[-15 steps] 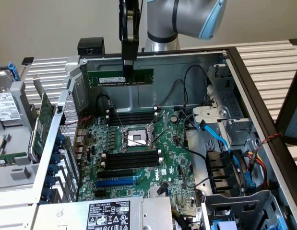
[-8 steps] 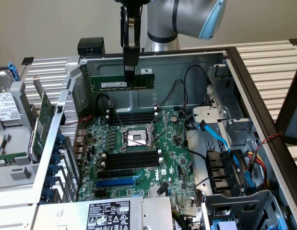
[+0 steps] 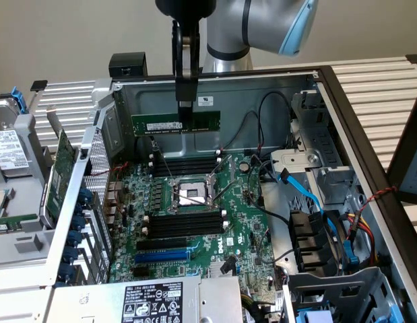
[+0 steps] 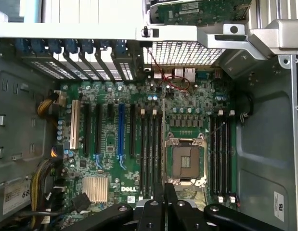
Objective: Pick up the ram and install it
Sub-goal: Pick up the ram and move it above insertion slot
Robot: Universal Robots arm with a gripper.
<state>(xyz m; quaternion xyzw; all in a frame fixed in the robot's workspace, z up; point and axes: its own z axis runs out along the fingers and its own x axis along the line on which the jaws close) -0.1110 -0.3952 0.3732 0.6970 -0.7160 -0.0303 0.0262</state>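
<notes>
Pick-up done. The ram (image 3: pixel 161 124) hangs level in the air, long edge down, with the gripper (image 3: pixel 186 106) closed narrow on its upper edge. It is clear of the motherboard (image 3: pixel 245 225), above the black memory slots (image 3: pixel 184 163) beside the CPU socket (image 3: pixel 193 194). It is not yet seated, so the install is outstanding.

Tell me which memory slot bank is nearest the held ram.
The bank beyond the CPU socket, just below the ram; the other sits beside the blue slot.
</notes>
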